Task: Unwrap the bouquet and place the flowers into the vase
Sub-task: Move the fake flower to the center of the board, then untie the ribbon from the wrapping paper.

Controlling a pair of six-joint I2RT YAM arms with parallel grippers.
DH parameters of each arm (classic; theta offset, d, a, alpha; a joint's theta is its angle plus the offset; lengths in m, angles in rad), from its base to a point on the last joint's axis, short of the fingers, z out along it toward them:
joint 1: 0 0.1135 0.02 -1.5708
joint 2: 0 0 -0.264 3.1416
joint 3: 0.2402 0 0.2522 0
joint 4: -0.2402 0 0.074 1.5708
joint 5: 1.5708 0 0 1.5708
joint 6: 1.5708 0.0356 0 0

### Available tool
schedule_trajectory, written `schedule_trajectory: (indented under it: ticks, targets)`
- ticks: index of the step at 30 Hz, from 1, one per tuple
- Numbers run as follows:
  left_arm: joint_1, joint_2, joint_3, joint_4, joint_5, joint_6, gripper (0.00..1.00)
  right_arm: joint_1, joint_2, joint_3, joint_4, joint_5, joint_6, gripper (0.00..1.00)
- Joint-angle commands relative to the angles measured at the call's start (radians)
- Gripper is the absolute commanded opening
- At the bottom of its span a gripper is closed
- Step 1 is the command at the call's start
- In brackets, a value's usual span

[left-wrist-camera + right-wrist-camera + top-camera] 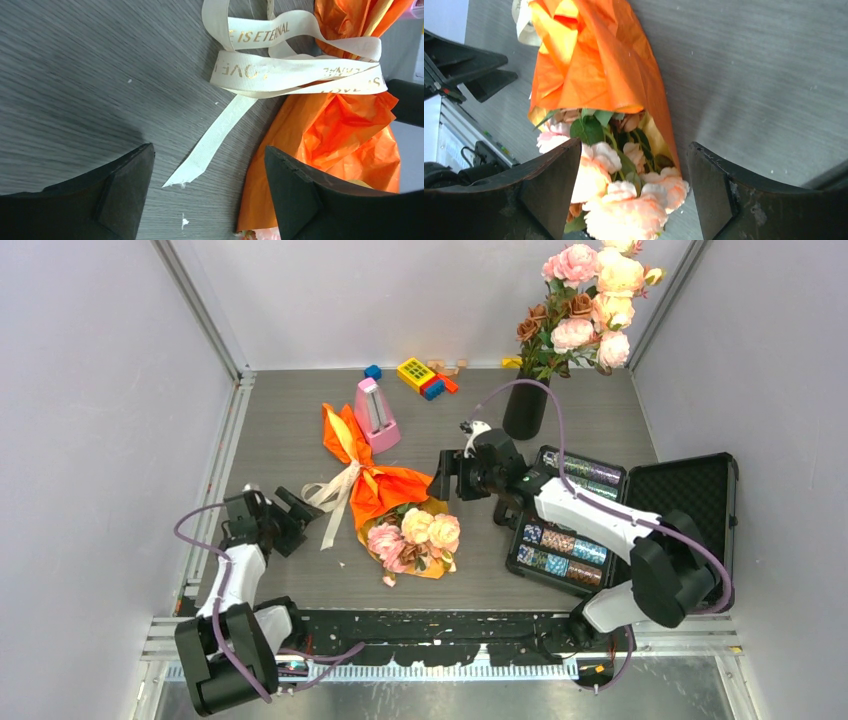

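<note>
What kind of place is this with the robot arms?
Probably a robot test booth, not a home: plain grey walls, a metal frame, and mixed props like the bouquet and toy blocks on one table.

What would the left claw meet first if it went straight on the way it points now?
Most likely the loose end of the cream ribbon on the table, with the orange paper just beyond; depth is hard to judge.

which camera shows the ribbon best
Left wrist: the ribbon fills the upper frame, gold lettering readable, one tail loose. Top external shows it small, around the orange paper. Right wrist catches only a cream scrap at its top edge.
</note>
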Motion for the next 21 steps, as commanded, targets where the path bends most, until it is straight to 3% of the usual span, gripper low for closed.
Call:
schedule_trajectory:
  ticks: [1, 6, 10, 18, 21]
  targets:
    - [0.010, 0.047, 0.007, 0.168, 0.099, -0.049, 0.78, 0.004, 0.054, 0.109, 0.014, 0.050, -0.062, 0.82]
    - [0.009, 0.091, 0.009, 0.210, 0.093, -0.033, 0.68, 0.004, 0.110, 0.160, 0.000, 0.050, -0.101, 0.77]
    - [0.010, 0.117, 0.021, 0.220, 0.094, -0.017, 0.50, 0.003, 0.148, 0.197, -0.012, 0.044, -0.122, 0.72]
    - [0.010, 0.171, 0.046, 0.211, 0.066, 0.018, 0.52, 0.015, 0.189, 0.220, -0.002, -0.040, -0.102, 0.56]
    - [0.009, 0.191, 0.052, 0.244, 0.071, 0.019, 0.42, 0.020, 0.201, 0.222, 0.000, -0.037, -0.106, 0.51]
